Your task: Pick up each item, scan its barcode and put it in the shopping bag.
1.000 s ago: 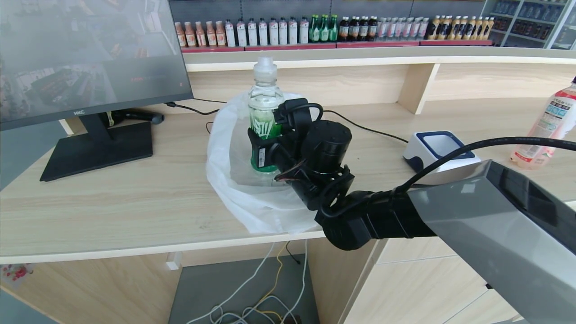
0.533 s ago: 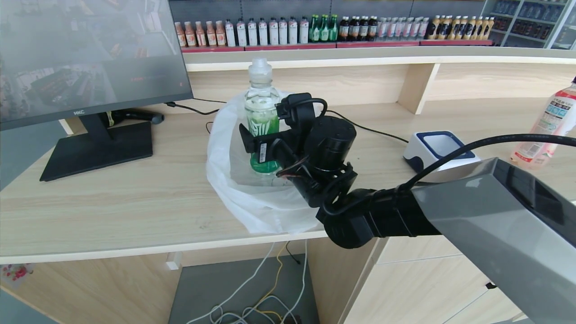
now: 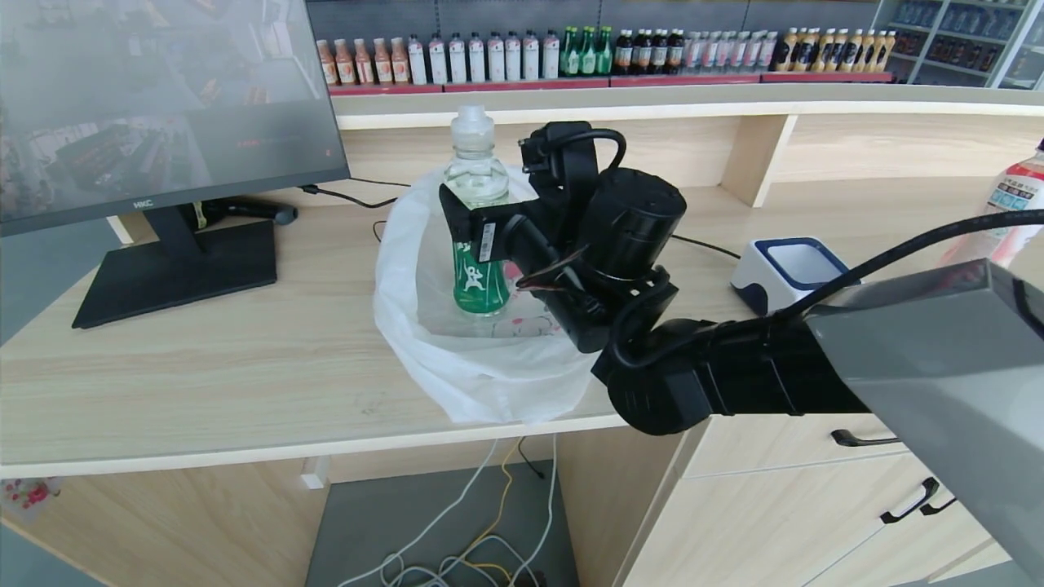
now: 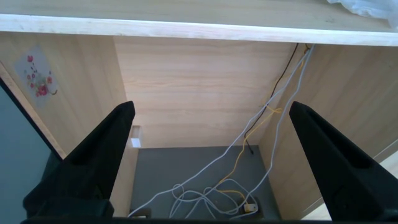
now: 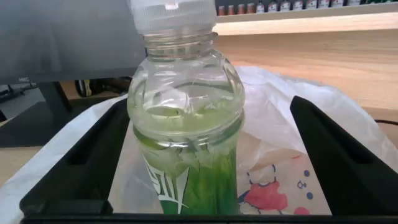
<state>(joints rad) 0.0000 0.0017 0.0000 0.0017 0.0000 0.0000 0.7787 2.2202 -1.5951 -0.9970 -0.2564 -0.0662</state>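
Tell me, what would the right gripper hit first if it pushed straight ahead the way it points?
Most likely the green bottle, standing in the shopping bag: it sits dead ahead, between the right gripper's open jaws.

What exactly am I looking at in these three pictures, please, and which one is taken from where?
This is a two-armed robot at a shop checkout. The wide picture comes from a camera on its head, looking down on a light wooden counter. The other two come from cameras on its wrists.

On the counter are a black monitor, a white-and-blue barcode scanner, a pink-labelled bottle at the far right, and a white plastic shopping bag. A clear plastic bottle with a green label stands upright inside the bag.

The right gripper has its black fingers spread on either side of that bottle, open, so it holds nothing. The left gripper, also open and empty, sits in front of the counter, facing loose cables beneath it.
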